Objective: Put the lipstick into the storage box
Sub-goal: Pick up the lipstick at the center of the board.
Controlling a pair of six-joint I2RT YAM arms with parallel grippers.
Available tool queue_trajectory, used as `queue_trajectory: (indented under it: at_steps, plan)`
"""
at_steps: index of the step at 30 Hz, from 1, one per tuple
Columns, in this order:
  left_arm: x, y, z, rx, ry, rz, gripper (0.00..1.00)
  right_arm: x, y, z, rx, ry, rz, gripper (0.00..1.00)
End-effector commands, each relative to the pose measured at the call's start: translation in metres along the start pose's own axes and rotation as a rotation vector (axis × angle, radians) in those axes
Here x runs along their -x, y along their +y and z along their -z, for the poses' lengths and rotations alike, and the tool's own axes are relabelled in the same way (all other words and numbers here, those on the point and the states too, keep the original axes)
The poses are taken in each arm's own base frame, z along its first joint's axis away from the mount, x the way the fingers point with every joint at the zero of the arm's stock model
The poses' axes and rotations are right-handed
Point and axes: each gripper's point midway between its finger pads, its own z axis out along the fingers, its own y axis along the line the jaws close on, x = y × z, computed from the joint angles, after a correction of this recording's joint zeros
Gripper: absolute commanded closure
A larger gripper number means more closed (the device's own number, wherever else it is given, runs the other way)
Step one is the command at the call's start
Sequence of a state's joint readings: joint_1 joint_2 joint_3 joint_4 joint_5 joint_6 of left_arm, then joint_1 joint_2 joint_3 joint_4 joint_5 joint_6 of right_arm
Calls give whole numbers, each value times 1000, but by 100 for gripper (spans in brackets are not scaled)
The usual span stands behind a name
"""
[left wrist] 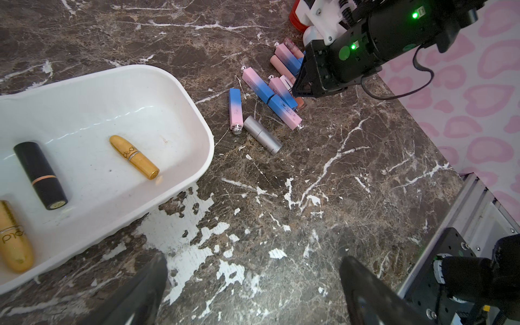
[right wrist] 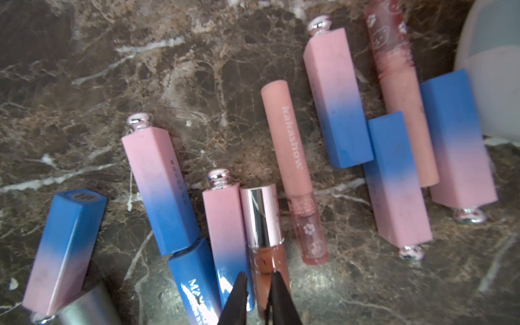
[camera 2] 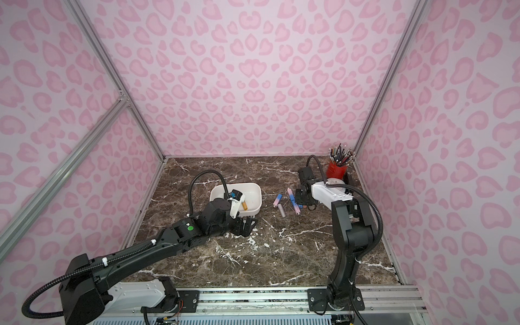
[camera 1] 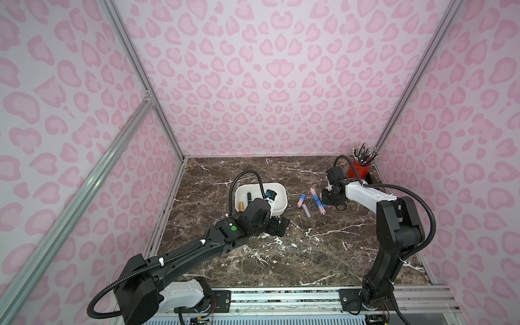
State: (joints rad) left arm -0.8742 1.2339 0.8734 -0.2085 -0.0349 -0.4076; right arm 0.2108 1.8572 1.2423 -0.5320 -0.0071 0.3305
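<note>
Lipstick: a gloss tube with brown filling and a shiny pink-silver cap. It lies on the worktop among a loose pile, outside the storage box, and touches a pink-and-blue square tube along one side.
Right pincer: lowered onto the pile, its two black fingertips nearly together and at the brown end of the lipstick, not gripping it.
Left pincer: spread wide and holding nothing. It hangs over bare worktop just beside the near wall of the storage box.
Storage box: a white tub with rounded corners, sitting flat on the worktop. Both top views show it to the left of the pile, near it but not touching.
Inside the box: a black lipstick and two gold ones, all lying on their sides.
Pile: several pink-and-blue square tubes, a peach tube printed "kakashow", and a silver tube at the edge nearest the box. Some overlap one another.
Far right corner: a red pen cup stuffed with pens stands upright behind the right arm.
Worktop surface: dark brown marble pattern with white veins.
</note>
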Motion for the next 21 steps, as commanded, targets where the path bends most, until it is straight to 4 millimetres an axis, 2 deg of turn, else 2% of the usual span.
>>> queue_trajectory:
  at_steps: [1, 12, 21]
  plan:
    - [3, 1, 1, 4, -21, -4, 2, -2, -5, -4, -31, 9, 0, 78]
    - [5, 3, 1, 10, -21, -2, 2, -7, -3, -24, -28, 54, 0, 77]
    - [2, 5, -1, 14, -14, 6, 2, -12, -3, -31, -34, 71, 0, 76]
